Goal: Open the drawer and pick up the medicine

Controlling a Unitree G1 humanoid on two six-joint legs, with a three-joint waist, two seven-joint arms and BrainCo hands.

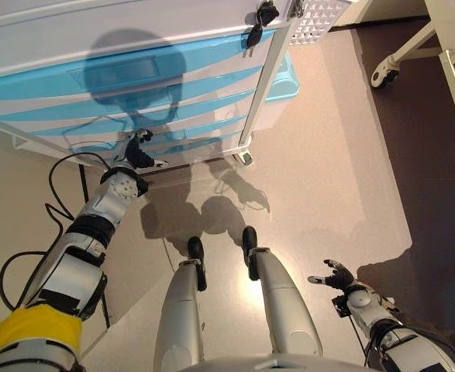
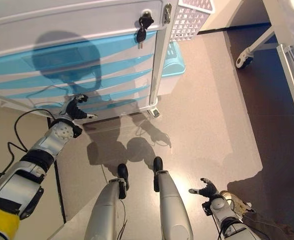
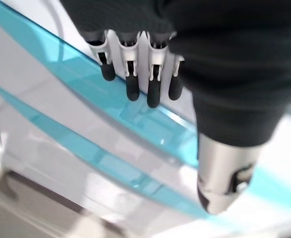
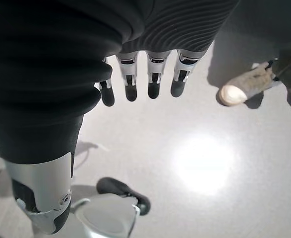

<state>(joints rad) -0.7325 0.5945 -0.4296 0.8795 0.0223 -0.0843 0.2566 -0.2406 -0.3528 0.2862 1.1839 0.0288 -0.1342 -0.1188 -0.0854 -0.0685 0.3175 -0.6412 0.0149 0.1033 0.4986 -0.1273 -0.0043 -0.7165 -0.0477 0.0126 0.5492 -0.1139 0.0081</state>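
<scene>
A white drawer cabinet (image 1: pixel 134 85) with translucent blue drawer fronts (image 3: pixel 110 99) stands ahead of me, all its drawers shut. No medicine shows in any view. My left hand (image 1: pixel 136 151) is held up close before the lower drawers, its fingers (image 3: pixel 133 87) straight and its thumb (image 3: pixel 219 173) apart, holding nothing; I cannot tell whether they touch the front. My right hand (image 1: pixel 337 277) hangs low at the right over the floor, open and empty, its fingers (image 4: pixel 152 82) relaxed.
Black keys (image 1: pixel 260 19) hang from a lock at the cabinet's top right corner. A white mesh basket (image 1: pixel 320 15) is on its right side. A caster (image 1: pixel 384 74) of another white frame is at the far right. A person's shoe (image 4: pixel 239 89) is near my right hand.
</scene>
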